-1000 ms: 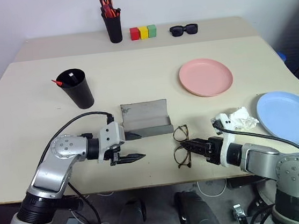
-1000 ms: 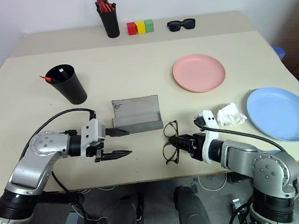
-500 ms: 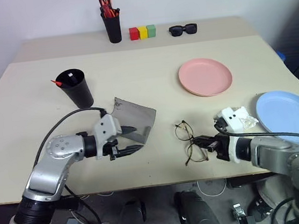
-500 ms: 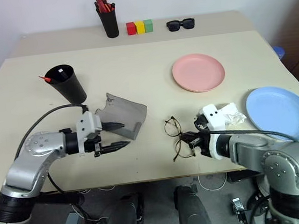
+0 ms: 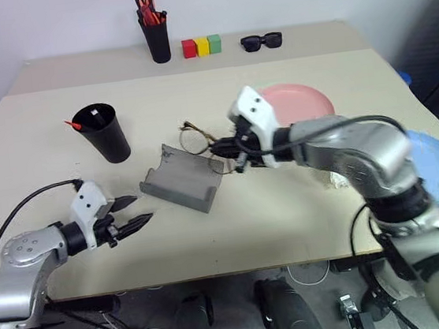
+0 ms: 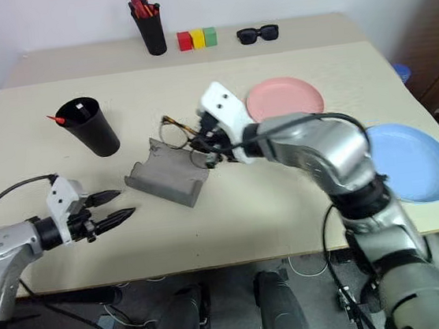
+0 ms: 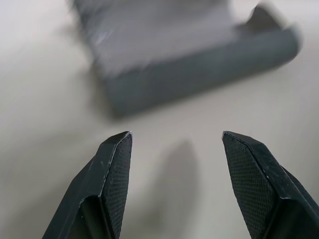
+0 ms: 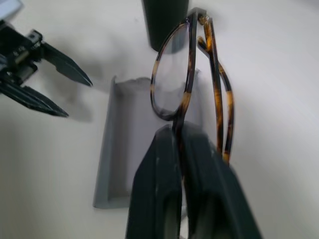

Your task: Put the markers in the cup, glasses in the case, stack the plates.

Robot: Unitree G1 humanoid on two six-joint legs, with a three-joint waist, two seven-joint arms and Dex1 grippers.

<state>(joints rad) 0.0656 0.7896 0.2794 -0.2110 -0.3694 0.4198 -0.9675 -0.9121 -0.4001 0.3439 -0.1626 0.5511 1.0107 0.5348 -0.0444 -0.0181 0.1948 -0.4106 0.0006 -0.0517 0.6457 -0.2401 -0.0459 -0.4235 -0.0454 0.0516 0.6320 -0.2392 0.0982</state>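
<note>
On the near left the left hand [image 5: 133, 209] hovers low over the surface [image 5: 287, 204] with its fingers spread and empty, pointing toward the case [image 5: 179, 187]. Behind it the cup [image 5: 102, 133] stands upright with markers [image 5: 77, 123] inside — one red tip pokes over the rim. The grey case lies open mid-surface, askew. Just above its far edge the right hand [image 6: 201, 144] is clamped on the glasses [image 5: 200, 144], holding them in the air (tortoiseshell frame, seen from the wrist). Further right sit the pink plate [image 5: 307, 99] and, well apart, the blue plate [image 6: 409, 160] — unstacked.
</note>
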